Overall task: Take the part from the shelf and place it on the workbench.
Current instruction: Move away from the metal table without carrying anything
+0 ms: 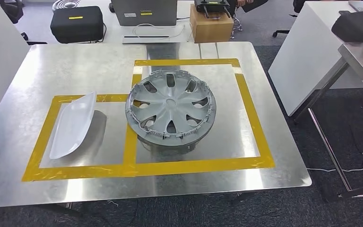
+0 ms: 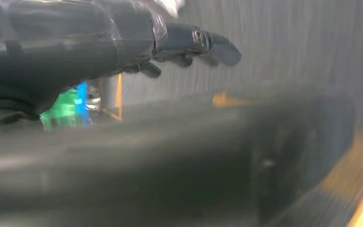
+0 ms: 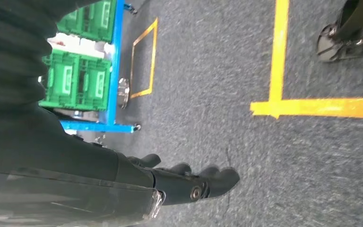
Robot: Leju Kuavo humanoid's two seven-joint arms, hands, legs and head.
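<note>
- Our right hand (image 3: 184, 182) hangs over grey carpet, fingers loosely extended, holding nothing.
- Our left hand (image 2: 189, 45) is blurred; fingers apart, empty.
- From the head, we see the wheel cover (image 1: 170, 104) lying on the workbench (image 1: 264, 94), beside a white panel (image 1: 73, 125).

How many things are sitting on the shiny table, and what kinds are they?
Grey wheel cover: 1
White plastic cover: 1
Total: 2 on the metal table, each inside yellow tape lines.
</note>
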